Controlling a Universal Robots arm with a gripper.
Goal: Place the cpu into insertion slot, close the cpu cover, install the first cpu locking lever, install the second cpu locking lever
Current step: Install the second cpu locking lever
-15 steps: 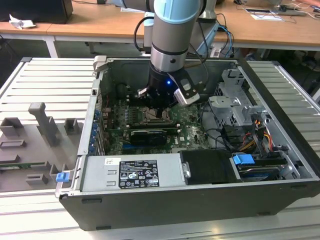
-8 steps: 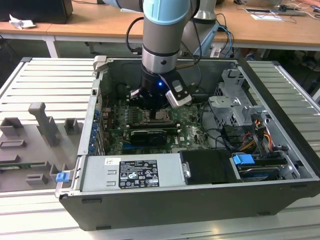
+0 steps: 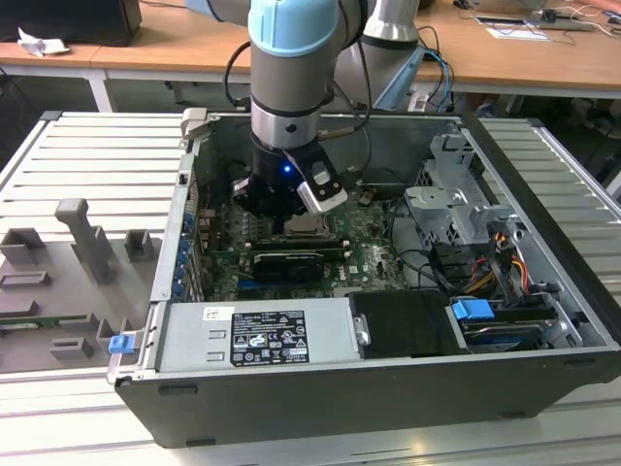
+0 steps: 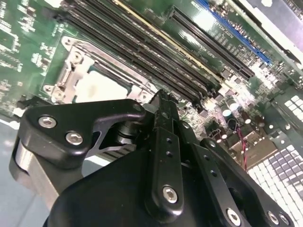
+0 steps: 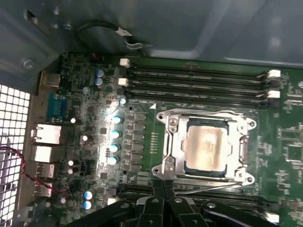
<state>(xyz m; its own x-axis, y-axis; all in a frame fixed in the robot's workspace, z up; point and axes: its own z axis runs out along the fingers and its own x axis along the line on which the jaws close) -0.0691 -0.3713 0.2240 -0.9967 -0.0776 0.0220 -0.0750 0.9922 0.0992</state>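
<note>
**Inspector:** Start with the largest item.

**Operator:** From my remote station, the exterior view shows the open computer case (image 3: 543, 291) on a slatted table (image 3: 87, 165), with the arm reaching down inside over the motherboard (image 3: 378, 257).

**Inspector:** The socket?

**Operator:** The first wrist view shows it from above. The cpu cover (image 5: 173, 142) lies flat on the insertion slot (image 5: 206, 146), a silvery frame with a cut-out centre. The cpu (image 5: 204, 144) sits inside it, pale beige metal top, level, dark border around it. Long black memory slots (image 5: 199, 78) run beside the socket on two sides.

**Inspector:** The gripper?

**Operator:** The gripper (image 5: 164, 189) has its fingers pressed together, holding nothing, just beside the cover's edge. The second wrist view shows the black finger linkage (image 4: 163, 156) from behind, with the chip (image 4: 102, 90) beyond it.
</note>
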